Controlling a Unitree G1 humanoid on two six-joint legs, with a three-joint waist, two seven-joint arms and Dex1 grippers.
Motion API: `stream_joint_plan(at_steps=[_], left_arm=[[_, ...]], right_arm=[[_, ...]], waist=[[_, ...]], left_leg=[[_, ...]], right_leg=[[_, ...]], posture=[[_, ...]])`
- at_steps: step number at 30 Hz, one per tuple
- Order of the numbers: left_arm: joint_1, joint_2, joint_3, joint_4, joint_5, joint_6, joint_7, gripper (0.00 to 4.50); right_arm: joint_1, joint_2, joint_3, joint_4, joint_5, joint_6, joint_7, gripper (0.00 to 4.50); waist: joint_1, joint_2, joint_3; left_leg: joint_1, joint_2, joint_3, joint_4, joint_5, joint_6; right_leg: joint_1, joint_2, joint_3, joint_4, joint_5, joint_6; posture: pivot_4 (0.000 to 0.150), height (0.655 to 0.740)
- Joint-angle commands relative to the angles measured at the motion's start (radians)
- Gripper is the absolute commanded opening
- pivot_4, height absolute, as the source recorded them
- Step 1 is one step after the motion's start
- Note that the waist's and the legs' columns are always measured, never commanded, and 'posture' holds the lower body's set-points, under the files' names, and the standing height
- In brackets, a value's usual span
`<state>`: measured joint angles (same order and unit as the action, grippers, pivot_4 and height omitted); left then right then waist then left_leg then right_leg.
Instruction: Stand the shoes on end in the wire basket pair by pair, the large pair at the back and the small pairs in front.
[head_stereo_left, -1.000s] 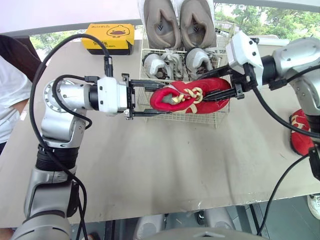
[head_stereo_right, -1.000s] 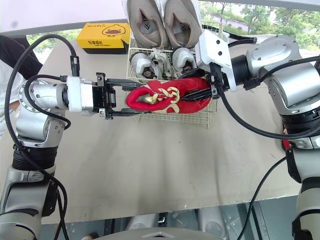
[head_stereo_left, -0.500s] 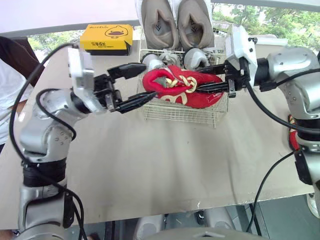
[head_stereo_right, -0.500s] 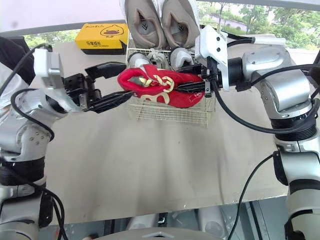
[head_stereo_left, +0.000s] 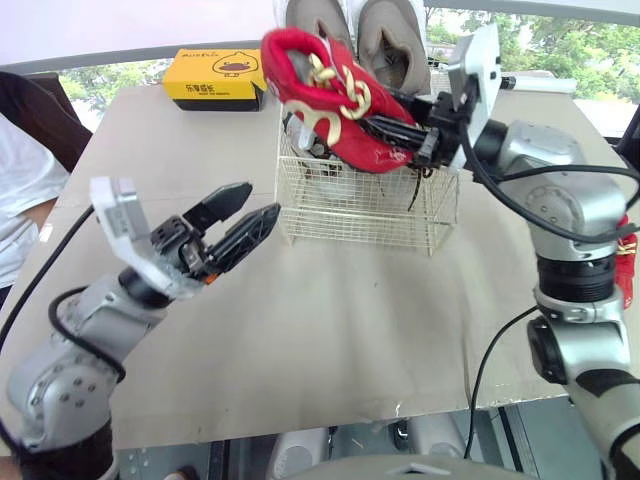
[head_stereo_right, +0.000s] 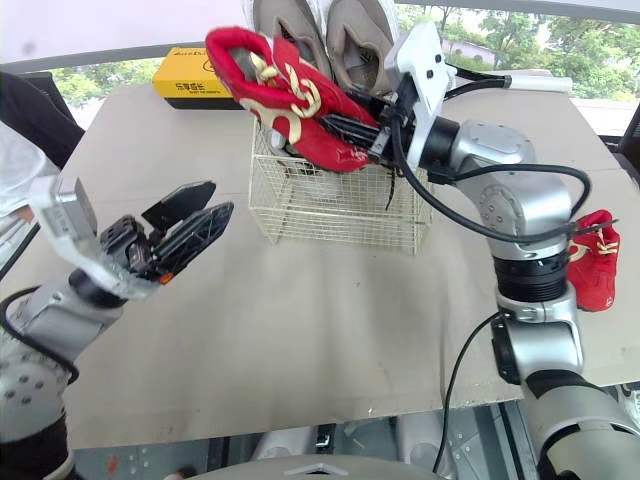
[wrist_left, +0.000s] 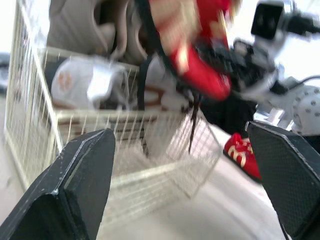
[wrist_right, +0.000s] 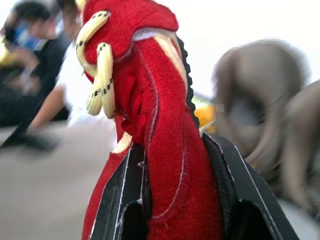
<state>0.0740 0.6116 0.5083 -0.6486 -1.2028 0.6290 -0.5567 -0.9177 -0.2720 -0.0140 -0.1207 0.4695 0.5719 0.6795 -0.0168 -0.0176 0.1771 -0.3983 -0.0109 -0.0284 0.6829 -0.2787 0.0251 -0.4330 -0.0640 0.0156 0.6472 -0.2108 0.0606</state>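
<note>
My right gripper (head_stereo_left: 395, 138) is shut on a red shoe with cream laces (head_stereo_left: 322, 98), held tilted above the front of the wire basket (head_stereo_left: 365, 205). The large tan pair (head_stereo_left: 365, 35) stands on end at the basket's back, and a small grey-white pair (wrist_left: 85, 82) sits in its middle. My left gripper (head_stereo_left: 235, 222) is open and empty, well above the table to the left of the basket. The second red shoe (head_stereo_right: 593, 258) lies on the table at the far right.
A yellow box (head_stereo_left: 215, 77) lies on the table behind and left of the basket. A person in a white top (head_stereo_left: 22, 190) stands at the table's left edge.
My right gripper has lifted the red shoe up above the basket rim. My left gripper let go of the shoe's heel and drew back down and to the left.
</note>
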Motion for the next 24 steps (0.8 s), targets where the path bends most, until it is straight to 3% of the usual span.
stream_joint_plan(at_steps=[1, 14, 24], left_arm=[[0.034, 0.008, 0.034, -0.043, -0.018, -0.033, -0.015, 4.5], [0.015, 0.011, 0.005, -0.024, 0.021, -0.077, 0.007, 4.5], [-0.007, 0.018, -0.002, -0.017, 0.023, -0.08, 0.017, 4.5]], right_arm=[[-0.021, 0.066, -0.035, 0.039, -0.037, -0.154, -0.081, 0.71], [-0.027, 0.19, -0.107, 0.337, -0.026, -0.516, -0.059, 0.7], [-0.034, 0.192, -0.097, 0.361, -0.018, -0.578, -0.06, 0.7]], waist=[[0.005, 0.0, 0.0], [-0.001, 0.0, 0.0], [-0.001, 0.0, 0.0]], left_leg=[[0.0, 0.0, -0.001, 0.0, 0.0, 0.0], [0.001, -0.002, -0.001, -0.001, 0.0, 0.0], [0.001, -0.002, 0.0, 0.0, 0.0, 0.0]], right_leg=[[0.0, 0.002, -0.001, 0.0, 0.0, 0.0], [0.001, 0.005, -0.001, 0.0, 0.0, 0.0], [0.001, 0.005, 0.0, 0.0, 0.0, 0.0]], posture=[[0.15, 0.74], [0.15, 0.74], [0.15, 0.74]])
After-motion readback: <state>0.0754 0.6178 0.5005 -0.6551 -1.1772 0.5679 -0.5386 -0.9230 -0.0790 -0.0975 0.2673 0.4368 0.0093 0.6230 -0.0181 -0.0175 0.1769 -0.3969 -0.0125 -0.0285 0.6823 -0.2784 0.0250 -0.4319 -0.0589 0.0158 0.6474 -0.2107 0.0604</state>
